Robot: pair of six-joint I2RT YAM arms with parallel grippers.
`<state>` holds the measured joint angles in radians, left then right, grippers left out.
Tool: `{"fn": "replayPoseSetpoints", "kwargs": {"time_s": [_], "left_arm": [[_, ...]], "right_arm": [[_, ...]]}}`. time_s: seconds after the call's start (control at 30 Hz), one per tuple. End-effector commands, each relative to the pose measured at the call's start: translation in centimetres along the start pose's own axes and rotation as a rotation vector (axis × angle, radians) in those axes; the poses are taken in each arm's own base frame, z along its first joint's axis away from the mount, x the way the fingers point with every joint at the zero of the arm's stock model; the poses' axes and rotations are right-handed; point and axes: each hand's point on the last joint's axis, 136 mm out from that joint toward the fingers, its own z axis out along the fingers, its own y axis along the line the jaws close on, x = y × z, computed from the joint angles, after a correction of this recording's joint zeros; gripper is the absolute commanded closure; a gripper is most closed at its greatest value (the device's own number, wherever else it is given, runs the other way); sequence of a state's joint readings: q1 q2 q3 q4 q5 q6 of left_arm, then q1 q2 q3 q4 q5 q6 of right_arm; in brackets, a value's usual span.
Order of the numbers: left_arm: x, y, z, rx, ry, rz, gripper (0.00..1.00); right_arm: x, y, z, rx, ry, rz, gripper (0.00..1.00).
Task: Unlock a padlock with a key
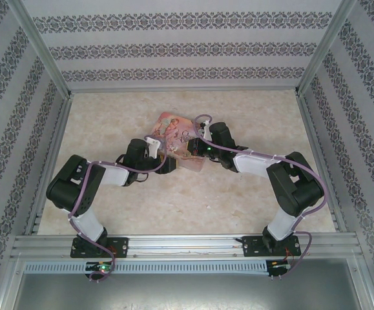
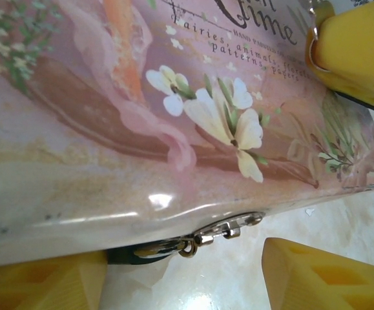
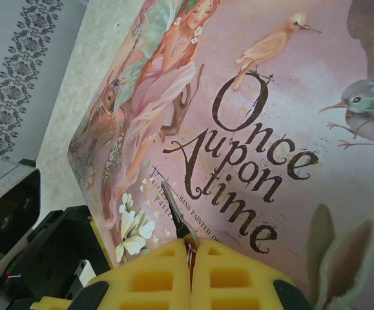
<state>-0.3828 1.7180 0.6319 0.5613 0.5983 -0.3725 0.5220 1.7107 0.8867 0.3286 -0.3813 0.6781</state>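
Note:
The padlock [image 2: 127,256] hangs at the front edge of the pink illustrated tin [image 2: 109,123], by its silvery clasp [image 2: 228,227]. Only a dark sliver of its body and a silvery ring show; the rest is hidden under the tin's edge. My left gripper [image 2: 185,279] is open, its yellow fingers [image 2: 41,284] on either side of the padlock and touching nothing. My right gripper [image 3: 191,248] is shut on the key [image 3: 177,216], whose thin blade sticks out over the tin's lid [image 3: 270,129]. From above, the left gripper is at the tin's near edge [image 1: 177,132], the right one over the lid's right side.
The tin lies on a pale marbled table [image 1: 251,123], enclosed by patterned walls [image 1: 174,48] and an aluminium frame [image 1: 180,245]. My right gripper's yellow finger [image 2: 354,51] rests over the tin's corner in the left wrist view. The left arm's black wrist [image 3: 51,252] stands close beside the right fingers.

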Motion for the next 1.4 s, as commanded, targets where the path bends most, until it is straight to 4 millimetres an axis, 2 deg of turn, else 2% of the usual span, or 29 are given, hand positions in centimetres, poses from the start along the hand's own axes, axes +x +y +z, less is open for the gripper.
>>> {"fn": "replayPoseSetpoints", "kwargs": {"time_s": [0.0,0.43,0.8,1.1,1.37], "left_arm": [[-0.1,-0.9,1.0,0.011,0.020,0.047,0.38],[0.1,-0.8,2.3,-0.043,0.022,0.067,0.45],[-0.2,0.0,2.5,-0.109,0.009,0.073,0.50],[-0.5,0.3,2.5,-0.128,0.004,0.073,0.59],[-0.9,0.3,2.4,-0.138,-0.006,0.079,0.68]], "right_arm": [[5.0,-3.0,0.4,0.102,0.147,0.068,1.00],[5.1,-3.0,0.5,0.101,0.150,0.071,1.00],[5.0,-2.8,0.5,0.097,0.147,0.067,1.00],[5.0,-2.6,0.6,0.093,0.146,0.067,1.00],[4.5,-1.6,0.5,0.059,0.129,0.053,1.00]]}}
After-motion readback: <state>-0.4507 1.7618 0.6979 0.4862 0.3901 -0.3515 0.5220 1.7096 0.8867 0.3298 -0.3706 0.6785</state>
